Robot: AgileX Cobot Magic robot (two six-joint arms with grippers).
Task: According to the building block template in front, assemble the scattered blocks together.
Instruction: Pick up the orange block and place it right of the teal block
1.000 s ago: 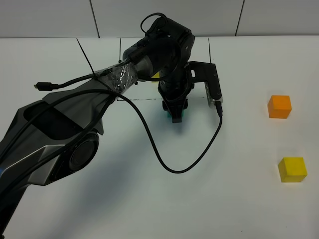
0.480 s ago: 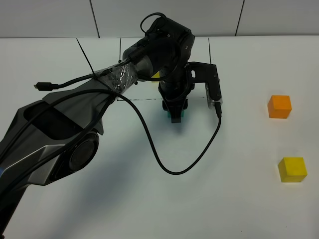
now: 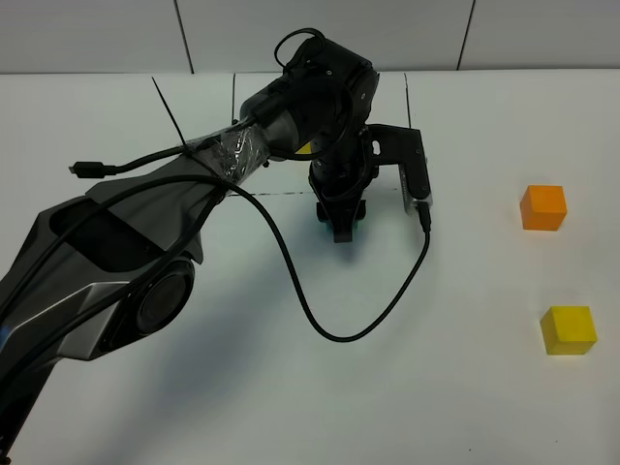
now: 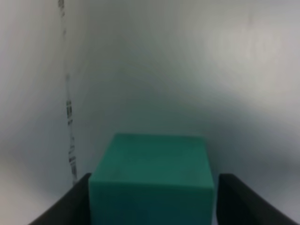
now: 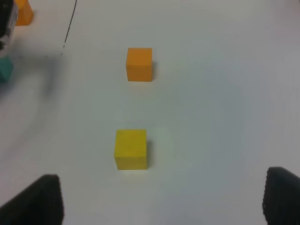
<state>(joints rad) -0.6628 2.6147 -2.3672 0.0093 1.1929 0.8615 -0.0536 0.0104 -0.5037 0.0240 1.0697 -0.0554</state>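
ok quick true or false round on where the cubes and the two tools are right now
1. The teal cube sits between the fingers of the left tool. True.
2. The right tool is gripping the yellow cube. False: its fingers stand wide apart with nothing between them, and the yellow cube lies on the white table, clear of it.
3. The yellow cube is pressed against the loose orange cube. False: bare table shows between them.
4. In the high view, both of those cubes lie on the right side, well away from the left tool. True.
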